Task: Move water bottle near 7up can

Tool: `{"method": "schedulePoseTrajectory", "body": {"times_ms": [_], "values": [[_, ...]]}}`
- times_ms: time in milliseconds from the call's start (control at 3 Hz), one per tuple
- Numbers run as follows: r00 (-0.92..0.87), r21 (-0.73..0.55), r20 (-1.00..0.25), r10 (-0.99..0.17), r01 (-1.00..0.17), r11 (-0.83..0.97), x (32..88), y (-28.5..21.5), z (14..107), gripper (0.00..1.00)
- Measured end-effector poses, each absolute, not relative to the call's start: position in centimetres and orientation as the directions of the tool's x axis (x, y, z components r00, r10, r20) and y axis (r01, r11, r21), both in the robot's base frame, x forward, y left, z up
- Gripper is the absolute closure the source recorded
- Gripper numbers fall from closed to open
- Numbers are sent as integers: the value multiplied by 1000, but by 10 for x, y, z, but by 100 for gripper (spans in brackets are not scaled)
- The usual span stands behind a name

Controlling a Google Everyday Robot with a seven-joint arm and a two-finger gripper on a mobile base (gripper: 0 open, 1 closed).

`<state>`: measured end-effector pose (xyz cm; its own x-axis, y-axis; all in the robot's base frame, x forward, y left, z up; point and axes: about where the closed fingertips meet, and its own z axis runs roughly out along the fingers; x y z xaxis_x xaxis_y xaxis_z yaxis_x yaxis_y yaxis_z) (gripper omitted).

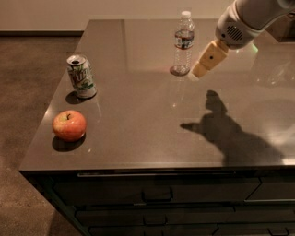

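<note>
counter (152,138): dark glossy top, we'd call it brownish grey
drawers (156,196): dark fronts with handles under the front edge
floor (32,69): mottled brown, off to the left
wall (69,14): pale, dark baseboard (41,33) along the bottom
light: warm, and we get soft glare on the far right
shadow (230,133): thrown on the top by the pincer (203,64) hanging over the counter's far right

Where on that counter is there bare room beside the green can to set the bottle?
Bare counter stretches right of the 7up can, up to the water bottle and the gripper just right of it. Tighter in front: the apple sits close by.
</note>
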<state>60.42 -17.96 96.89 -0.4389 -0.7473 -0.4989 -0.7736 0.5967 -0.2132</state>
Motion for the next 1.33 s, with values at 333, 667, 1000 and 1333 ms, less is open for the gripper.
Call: {"method": "schedulePoseTrajectory", "body": {"times_ms": [333, 667, 1000, 1333], "values": [[-469, -161, -592, -656, -729, 666, 641, -177, 968, 0], [-476, -136, -673, -566, -673, 727, 682, -171, 969, 0], [-469, -126, -724, -505, -630, 766, 715, -165, 975, 0], [-448, -110, -769, -456, -609, 785, 741, -154, 985, 0]]}}
